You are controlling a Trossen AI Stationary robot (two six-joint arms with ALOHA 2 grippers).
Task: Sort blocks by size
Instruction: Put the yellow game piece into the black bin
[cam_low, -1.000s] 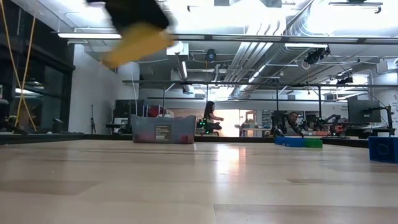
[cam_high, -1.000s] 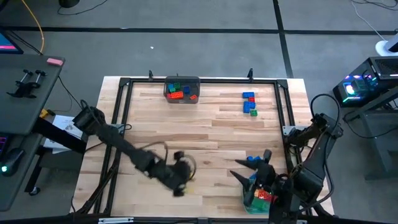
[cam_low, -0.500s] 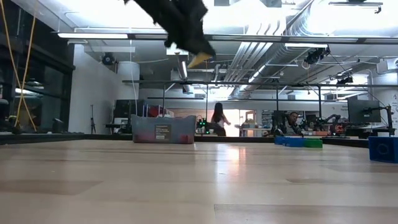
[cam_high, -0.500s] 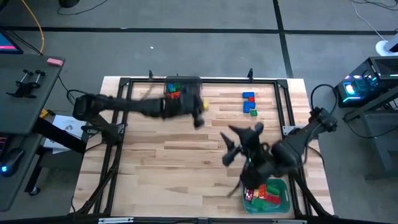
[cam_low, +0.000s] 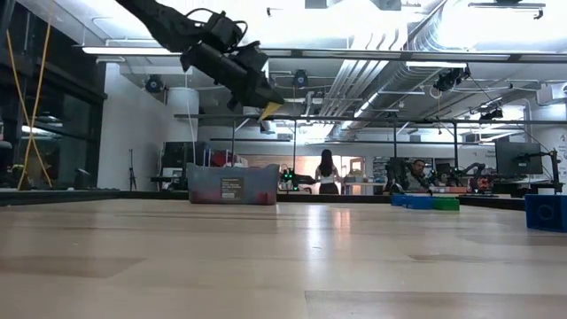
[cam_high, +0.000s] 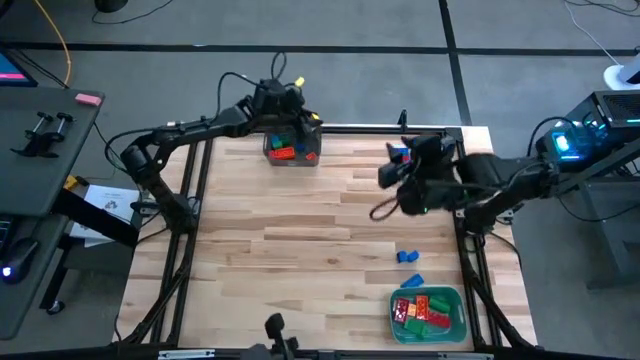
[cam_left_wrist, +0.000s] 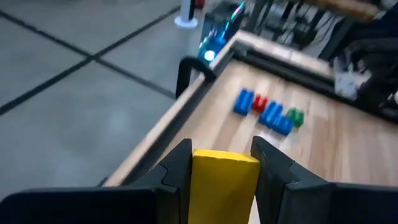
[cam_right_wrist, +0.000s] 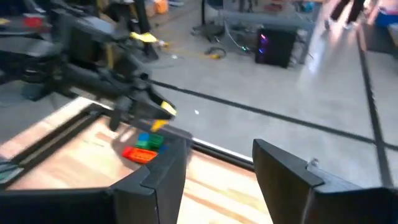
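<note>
My left gripper (cam_high: 308,121) hangs over the dark grey bin (cam_high: 292,146) at the table's far edge, shut on a yellow block (cam_left_wrist: 224,179). The low view shows the yellow block (cam_low: 270,109) high above the bin (cam_low: 232,184). The bin holds red, green and blue blocks (cam_right_wrist: 143,149). My right gripper (cam_high: 385,190) is open and empty in the air at the far right, beside a row of blue, red and green blocks (cam_left_wrist: 267,111) lying on the table. Two blue blocks (cam_high: 408,258) lie on the table near the teal tray (cam_high: 455,300), which holds more blocks. My left gripper pinches the yellow block by two opposite sides (cam_left_wrist: 198,177) between its two fingers. One end of the block (cam_low: 272,108) sticks out past the fingertips. The block is lifted clear, above the bin.
A black frame rail (cam_high: 360,129) runs around the wooden table. The table's middle (cam_high: 300,230) is bare wood. People (cam_low: 328,173) show in the room beyond the far edge.
My left gripper has swung from the table's near middle toward the far edge with the yellow block, ending over the bin. My right gripper has left the teal tray at the near right, gone toward the far edge and turned toward the bin.
</note>
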